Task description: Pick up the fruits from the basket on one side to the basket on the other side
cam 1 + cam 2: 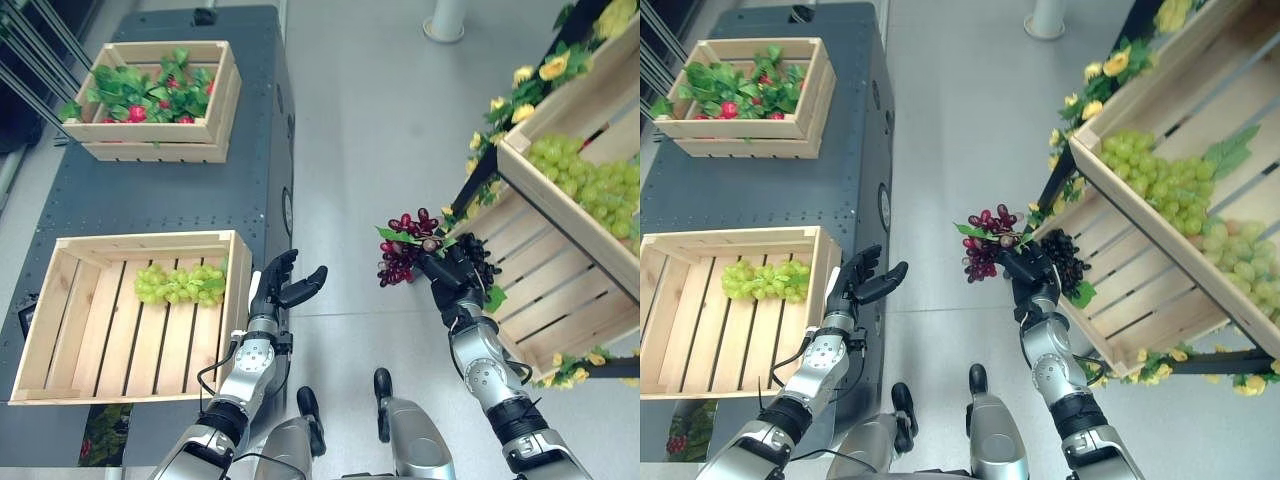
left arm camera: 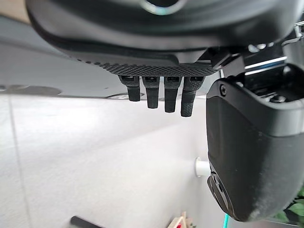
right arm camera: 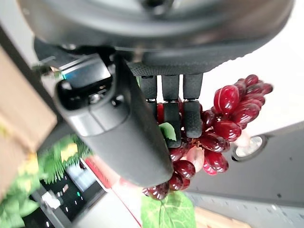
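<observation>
left hand point(image 1: 283, 287) relaxed, right hand point(image 1: 447, 268) fingers curled

A pale grey floor point(image 1: 370, 150) runs up the middle between the furniture on either side, smooth and faintly glossy under even light. On the left stands a dark grey metal worktop point(image 1: 150, 200) with rows of small rivets across its top and round fittings on the side that faces the aisle. On the right, a black-framed shelf point(image 1: 1065, 170) holds its boards at a slant, trimmed with yellow flowers point(image 1: 520, 95) and green leaves. Far up the aisle, the white round base of a post point(image 1: 445, 22) rests on the floor.
</observation>
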Controlling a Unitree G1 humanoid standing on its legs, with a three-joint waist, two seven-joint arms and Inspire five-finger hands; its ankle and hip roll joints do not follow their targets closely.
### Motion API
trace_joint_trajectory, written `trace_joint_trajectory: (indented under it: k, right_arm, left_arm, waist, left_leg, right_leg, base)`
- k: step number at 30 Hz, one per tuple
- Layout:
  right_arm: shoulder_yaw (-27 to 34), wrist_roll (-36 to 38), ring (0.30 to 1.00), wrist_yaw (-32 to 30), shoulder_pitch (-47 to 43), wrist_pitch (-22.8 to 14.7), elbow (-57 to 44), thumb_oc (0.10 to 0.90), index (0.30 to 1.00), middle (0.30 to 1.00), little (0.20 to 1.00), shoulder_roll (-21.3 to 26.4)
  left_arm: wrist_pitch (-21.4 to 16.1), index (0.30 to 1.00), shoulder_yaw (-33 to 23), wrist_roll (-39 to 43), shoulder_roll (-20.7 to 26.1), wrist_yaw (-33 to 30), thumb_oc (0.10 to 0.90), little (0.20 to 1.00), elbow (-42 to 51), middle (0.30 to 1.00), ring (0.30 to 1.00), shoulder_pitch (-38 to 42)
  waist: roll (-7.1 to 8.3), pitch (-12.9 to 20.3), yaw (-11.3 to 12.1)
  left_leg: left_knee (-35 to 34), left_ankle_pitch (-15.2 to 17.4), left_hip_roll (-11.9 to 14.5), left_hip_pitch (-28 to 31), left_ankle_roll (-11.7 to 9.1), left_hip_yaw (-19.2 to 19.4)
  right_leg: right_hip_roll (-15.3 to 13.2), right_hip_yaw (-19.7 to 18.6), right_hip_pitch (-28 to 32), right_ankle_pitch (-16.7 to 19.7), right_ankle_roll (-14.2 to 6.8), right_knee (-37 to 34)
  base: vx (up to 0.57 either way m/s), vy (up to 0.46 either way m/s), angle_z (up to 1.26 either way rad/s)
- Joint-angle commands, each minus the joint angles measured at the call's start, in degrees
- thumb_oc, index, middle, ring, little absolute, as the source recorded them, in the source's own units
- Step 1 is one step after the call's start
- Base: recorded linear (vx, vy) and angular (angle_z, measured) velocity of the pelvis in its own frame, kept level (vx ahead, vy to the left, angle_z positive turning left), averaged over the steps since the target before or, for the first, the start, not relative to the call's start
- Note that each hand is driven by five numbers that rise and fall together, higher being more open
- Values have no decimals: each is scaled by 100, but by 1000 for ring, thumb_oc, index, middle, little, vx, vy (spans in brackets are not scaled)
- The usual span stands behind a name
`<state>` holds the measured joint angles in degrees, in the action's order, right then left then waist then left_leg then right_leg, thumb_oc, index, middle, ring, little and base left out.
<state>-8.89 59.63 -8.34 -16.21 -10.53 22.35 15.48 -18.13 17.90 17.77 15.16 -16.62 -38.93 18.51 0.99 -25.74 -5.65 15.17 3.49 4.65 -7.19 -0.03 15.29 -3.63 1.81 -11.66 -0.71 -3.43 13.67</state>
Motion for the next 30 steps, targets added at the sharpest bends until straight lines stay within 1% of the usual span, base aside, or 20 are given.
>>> trace_joint_trajectory:
  k: [1,3,6,8,14,16,17,20,21,24,25,30]
  right_arm:
    - [384,246,300,667,-655,-901,-865,400,300,300,300,162]
    - [483,308,300,740,-789,-932,-921,400,300,300,300,207]
    - [539,329,300,744,-850,-916,-999,400,300,300,300,239]
    - [623,339,300,746,-881,-982,-1130,400,300,300,300,288]
    - [764,472,300,808,-919,-1037,-1278,400,300,300,300,387]
    - [844,542,300,821,-865,-1042,-1348,400,300,300,300,417]
    - [891,604,300,866,-825,-1042,-1362,400,300,300,300,429]
    - [1002,768,300,967,-750,-1132,-1391,400,300,300,300,481]
    - [1138,852,300,1054,-740,-1204,-1376,400,300,300,300,571]
    - [1328,892,300,1079,-780,-1297,-1350,400,300,300,300,706]
    - [1488,906,300,1083,-799,-1353,-1332,400,300,300,300,801]
    - [1775,1192,300,1084,-936,-1494,-1051,400,300,300,300,1181]
  left_arm:
    - [-813,900,106,-27,-121,-258,800,900,215,900,900,509]
    - [-849,900,170,14,-130,-356,800,900,252,900,900,601]
    - [-883,900,188,53,-152,-405,800,900,253,900,900,637]
    - [-888,900,222,89,-184,-488,800,900,315,900,900,649]
    - [-878,900,298,210,-238,-610,800,900,451,900,900,700]
    - [-854,900,308,248,-271,-647,800,900,461,900,900,714]
    - [-850,900,319,267,-293,-667,800,900,454,900,900,714]
    - [-783,900,343,275,-297,-684,800,900,545,900,900,713]
    - [-748,900,376,273,-284,-690,800,900,601,900,900,706]
    - [-693,900,401,319,-264,-687,800,900,627,900,900,709]
    - [-635,900,400,414,-246,-681,800,900,604,900,900,727]
    - [-542,900,481,515,-212,-639,800,900,625,900,900,734]
  waist:
    - [5,169,-150]
    - [-27,7,-239]
    - [-50,-94,-301]
    - [-62,-226,-390]
    - [-69,-388,-524]
    - [-53,-405,-580]
    - [-53,-403,-603]
    - [-25,-405,-631]
    - [-6,-405,-645]
    - [18,-405,-652]
    - [37,-405,-661]
    - [100,-405,-618]
  left_leg:
    - [1193,546,-85,-410,-83,-260]
    - [1547,520,1,-696,-109,-194]
    - [1785,530,55,-852,-126,-167]
    - [2121,499,124,-1098,-139,-135]
    - [2598,436,220,-1460,-141,-64]
    - [2733,410,265,-1592,-136,-51]
    - [2787,506,262,-1577,-192,-102]
    - [2865,500,281,-1641,-190,-82]
    - [2900,493,300,-1675,-194,-69]
    - [2956,502,318,-1718,-197,-68]
    - [2976,524,321,-1729,-196,-79]
    - [3082,586,308,-1821,-155,-116]
  right_leg:
    - [191,334,108,-494,464,635]
    - [216,319,-126,-577,519,881]
    - [242,306,-276,-658,558,1074]
    - [289,265,-489,-732,611,1307]
    - [379,193,-808,-804,675,1567]
    - [413,148,-932,-823,699,1664]
    - [436,112,-907,-924,676,1712]
    - [466,81,-964,-932,680,1748]
    - [486,66,-992,-927,681,1753]
    - [511,42,-1039,-928,685,1788]
    - [529,25,-1058,-923,677,1804]
    - [526,12,-1140,-867,664,1836]
  base:
    - [-80,20,-5]
    - [-89,29,3]
    - [-47,36,-8]
    - [-31,60,-19]
    - [-7,53,-17]
    - [59,67,-14]
    - [108,60,-17]
    - [63,35,-14]
    - [39,24,-7]
    - [40,27,-3]
    - [49,25,2]
    - [33,8,1]
